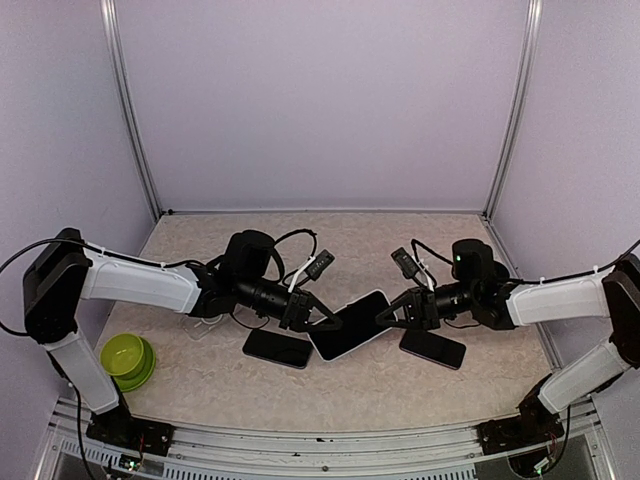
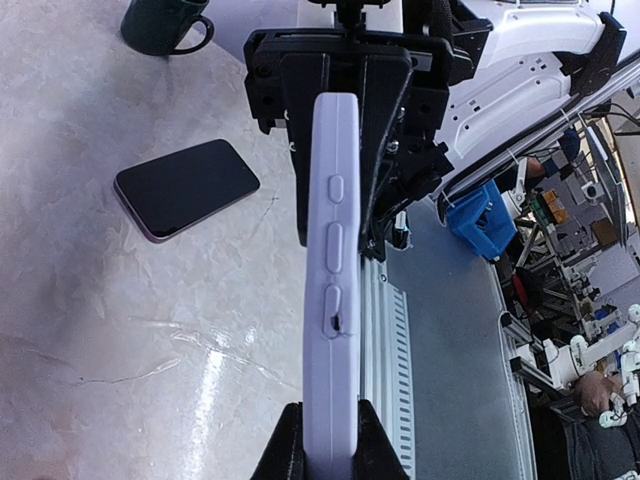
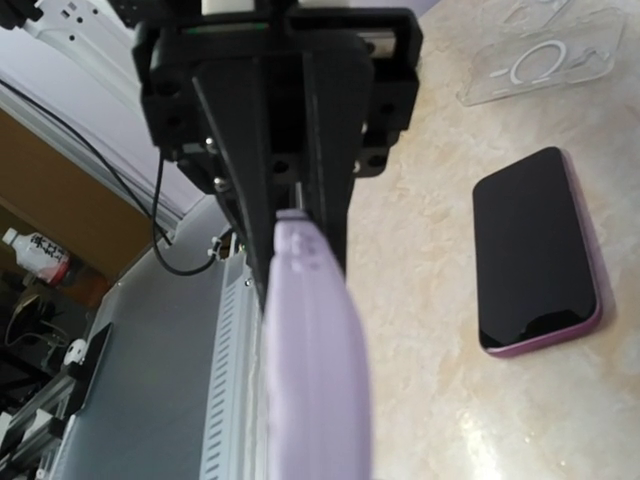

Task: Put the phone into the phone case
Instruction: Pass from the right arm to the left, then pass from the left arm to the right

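Note:
A lavender phone case (image 1: 350, 325) with a dark phone screen showing inside its pale rim is held between both grippers, above the table. My left gripper (image 1: 316, 318) is shut on its left end. In the left wrist view the case (image 2: 332, 290) stands edge-on with its side buttons showing, and my fingers (image 2: 288, 452) pinch it on both sides. My right gripper (image 1: 390, 314) is shut on the other end. In the right wrist view the case (image 3: 315, 370) is blurred and hides my own fingertips.
Two other dark-screened phones lie flat on the table, one on the left (image 1: 277, 347) and one on the right (image 1: 433, 348). A clear case (image 3: 545, 50) lies beyond the purple-rimmed phone (image 3: 535, 250). A green bowl (image 1: 128, 358) sits near left. A dark green mug (image 2: 160, 22) stands nearby.

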`<action>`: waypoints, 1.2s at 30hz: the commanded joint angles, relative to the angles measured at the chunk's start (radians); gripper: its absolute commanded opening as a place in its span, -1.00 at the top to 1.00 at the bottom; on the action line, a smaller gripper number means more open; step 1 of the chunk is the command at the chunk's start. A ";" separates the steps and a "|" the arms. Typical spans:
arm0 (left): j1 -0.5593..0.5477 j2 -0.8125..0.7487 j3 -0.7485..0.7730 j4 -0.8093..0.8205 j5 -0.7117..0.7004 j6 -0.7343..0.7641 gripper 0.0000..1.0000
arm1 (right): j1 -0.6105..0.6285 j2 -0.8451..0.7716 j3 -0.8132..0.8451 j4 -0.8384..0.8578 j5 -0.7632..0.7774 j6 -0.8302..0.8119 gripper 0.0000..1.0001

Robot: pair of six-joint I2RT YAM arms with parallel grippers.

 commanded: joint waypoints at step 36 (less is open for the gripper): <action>-0.011 -0.072 -0.367 1.018 -0.587 -0.559 1.00 | 0.027 0.110 0.037 0.410 0.279 0.408 -0.69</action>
